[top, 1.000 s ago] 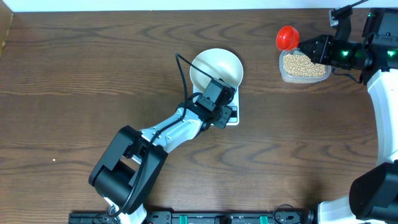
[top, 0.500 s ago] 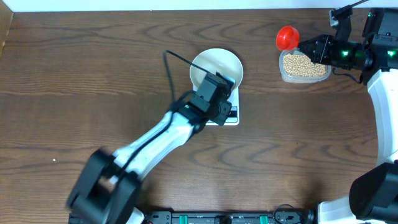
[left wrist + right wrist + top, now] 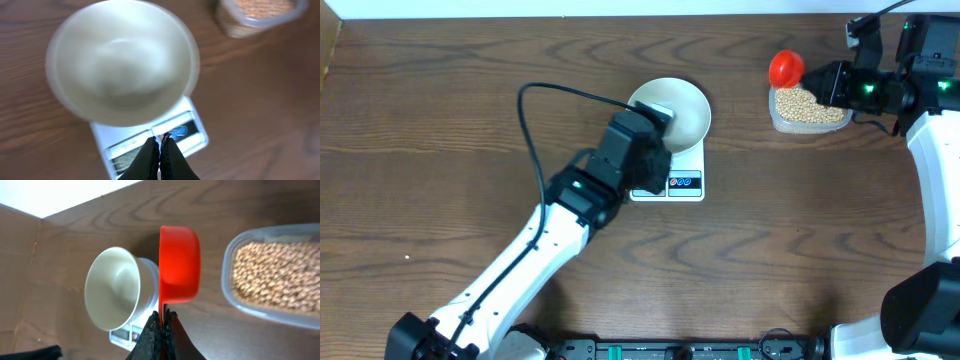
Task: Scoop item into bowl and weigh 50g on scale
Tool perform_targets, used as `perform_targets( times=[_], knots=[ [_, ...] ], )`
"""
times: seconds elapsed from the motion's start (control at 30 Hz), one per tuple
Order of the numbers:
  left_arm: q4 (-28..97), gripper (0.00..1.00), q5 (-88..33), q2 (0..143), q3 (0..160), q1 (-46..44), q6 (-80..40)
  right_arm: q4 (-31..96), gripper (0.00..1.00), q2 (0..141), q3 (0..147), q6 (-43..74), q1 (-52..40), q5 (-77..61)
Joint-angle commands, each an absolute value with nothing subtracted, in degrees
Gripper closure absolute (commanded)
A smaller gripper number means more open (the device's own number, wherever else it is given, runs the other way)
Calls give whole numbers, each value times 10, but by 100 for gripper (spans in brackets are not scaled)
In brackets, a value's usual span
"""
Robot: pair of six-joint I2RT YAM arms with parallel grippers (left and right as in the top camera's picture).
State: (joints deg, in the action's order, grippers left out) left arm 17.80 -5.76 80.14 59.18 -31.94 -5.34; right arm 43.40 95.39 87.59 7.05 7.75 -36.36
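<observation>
On the dark wooden table (image 3: 440, 100) we see the white bowl (image 3: 688, 108) sitting on the scale (image 3: 686, 186). Our left gripper (image 3: 159, 143) hovers above the scale's display end, its jaws pressed together on nothing. Our right gripper (image 3: 161, 316) clamps the handle of a red scoop (image 3: 179, 265), which hangs just beside the clear tub (image 3: 226, 282) where the beans (image 3: 280, 277) lie, well apart from the bowl

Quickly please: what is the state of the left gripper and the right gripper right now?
Left gripper: closed, holding nothing, over the scale.
Right gripper: closed on the handle of the red scoop.
</observation>
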Motion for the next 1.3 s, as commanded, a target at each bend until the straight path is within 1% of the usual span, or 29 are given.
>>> perform_targets(
  times=[0.0, 0.27, 0.47, 0.57, 0.63, 0.7, 0.8, 0.93, 1.03, 1.27],
  knots=[
    [187, 93, -33, 805, 599, -289, -58, 407, 99, 948, 884, 61, 76, -348],
    [269, 93, -33, 816, 598, -265, -56, 333, 99, 948, 884, 62, 77, -343],
    [311, 93, -34, 828, 598, -266, -57, 329, 99, 948, 884, 68, 81, -331],
    [318, 93, -45, 832, 596, -266, -56, 330, 99, 948, 884, 68, 85, -329],
    [322, 93, -74, 832, 594, -266, -54, 330, 99, 948, 884, 68, 87, -329],
    [332, 93, -99, 833, 594, -266, -28, 332, 99, 948, 884, 68, 87, -329],
    [345, 93, -100, 835, 594, -266, -1, 329, 99, 948, 884, 68, 87, -322],
    [356, 93, -107, 839, 591, -266, 9, 328, 99, 948, 884, 68, 87, -318],
    [354, 92, -150, 839, 590, -266, 43, 325, 99, 948, 884, 68, 87, -314],
    [356, 92, -150, 839, 590, -266, 49, 317, 99, 948, 884, 68, 87, -314]
  ],
)
